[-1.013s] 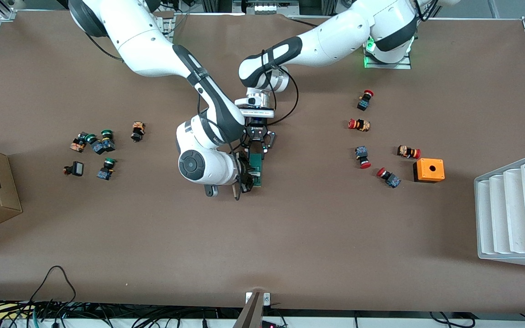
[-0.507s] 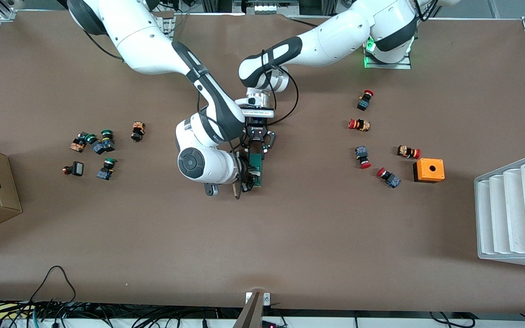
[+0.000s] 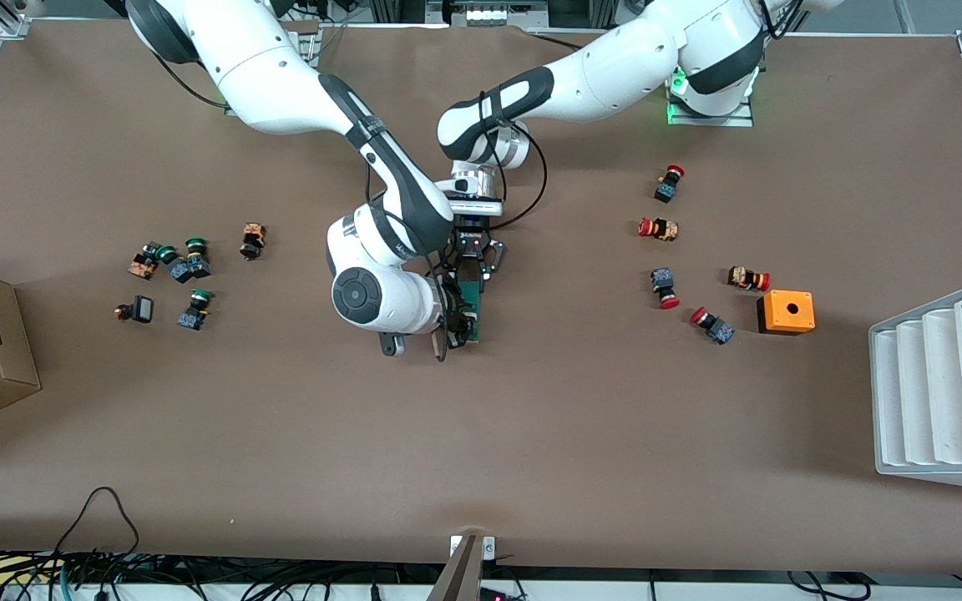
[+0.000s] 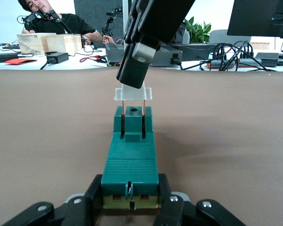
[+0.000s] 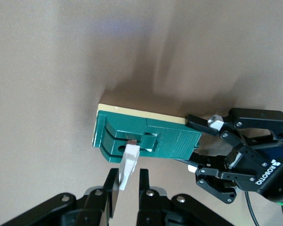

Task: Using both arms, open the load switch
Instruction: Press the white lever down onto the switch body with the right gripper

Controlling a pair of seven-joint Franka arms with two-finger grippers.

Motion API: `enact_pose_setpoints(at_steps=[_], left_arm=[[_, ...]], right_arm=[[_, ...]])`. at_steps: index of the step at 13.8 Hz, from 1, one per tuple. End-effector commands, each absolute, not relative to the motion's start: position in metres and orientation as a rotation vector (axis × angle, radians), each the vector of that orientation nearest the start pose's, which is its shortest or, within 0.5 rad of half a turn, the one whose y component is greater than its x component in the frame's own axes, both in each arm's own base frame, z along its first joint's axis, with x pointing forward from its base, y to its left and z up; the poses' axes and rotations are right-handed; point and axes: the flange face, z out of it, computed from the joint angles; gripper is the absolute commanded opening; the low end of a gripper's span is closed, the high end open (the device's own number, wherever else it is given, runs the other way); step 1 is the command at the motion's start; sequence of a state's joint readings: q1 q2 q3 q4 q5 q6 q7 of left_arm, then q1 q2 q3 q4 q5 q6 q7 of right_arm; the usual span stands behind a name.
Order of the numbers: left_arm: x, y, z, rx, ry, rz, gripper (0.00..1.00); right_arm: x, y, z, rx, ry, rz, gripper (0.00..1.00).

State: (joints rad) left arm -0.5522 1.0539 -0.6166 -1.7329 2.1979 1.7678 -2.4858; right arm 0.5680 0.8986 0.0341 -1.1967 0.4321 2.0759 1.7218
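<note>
- Clock bearings are read on the front view, with 6 o'clock toward the camera.
- Right pincer (image 3: pixel 450 332): at the 6 o'clock end of the switch (image 3: pixel 471 310), part shut around the white tab (image 4: pixel 132 93). The tab stands near one finger, with a clear gap to the other.
- Tab: lifted partly off the green body. Its two pins sit in the body's slots, with a gap showing between the tab plate and the body.
- Switch: lies flat at mid-worktop (image 3: pixel 531 434), long axis running 12 to 6 o'clock, and is not tilted.
- Left pincer (image 3: pixel 473 265): at the 12 o'clock end of the switch, clamped tight across the body's sides and pinning it to the worktop.
- Right arm: enters from 11 o'clock, with the wrist bent low beside the switch at 9 o'clock.
- Left arm: enters from 1 o'clock, with the wrist pointing nearly level toward 6 o'clock from behind the switch's far end.
- Progress, as judged: only the left grip is made and extraction has begun but is not finished. What remains is to grip the tab and draw it straight along the pins until clear while the body is held down.
- Risk, as judged: a skewed pull could bind the pins.
- Bystanders: red buttons (image 3: pixel 665 288) and an orange box (image 3: pixel 786 311) lie at 3 o'clock and green buttons (image 3: pixel 195 309) at 9 o'clock, all well apart.
</note>
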Motion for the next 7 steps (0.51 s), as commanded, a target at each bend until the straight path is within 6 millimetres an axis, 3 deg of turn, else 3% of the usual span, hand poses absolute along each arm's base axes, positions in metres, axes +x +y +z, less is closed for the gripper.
enact_pose_setpoints(at_steps=[1, 7], left_arm=[[0.348, -0.565, 0.066, -2.648, 0.008, -1.859, 0.0], [0.347, -0.565, 0.065, -2.65, 0.01, -1.856, 0.0]], right_arm=[[0.608, 0.442, 0.247, -2.334, 1.834, 0.556, 0.23], [0.597, 0.439, 0.247, -2.357, 1.835, 0.566, 0.23]])
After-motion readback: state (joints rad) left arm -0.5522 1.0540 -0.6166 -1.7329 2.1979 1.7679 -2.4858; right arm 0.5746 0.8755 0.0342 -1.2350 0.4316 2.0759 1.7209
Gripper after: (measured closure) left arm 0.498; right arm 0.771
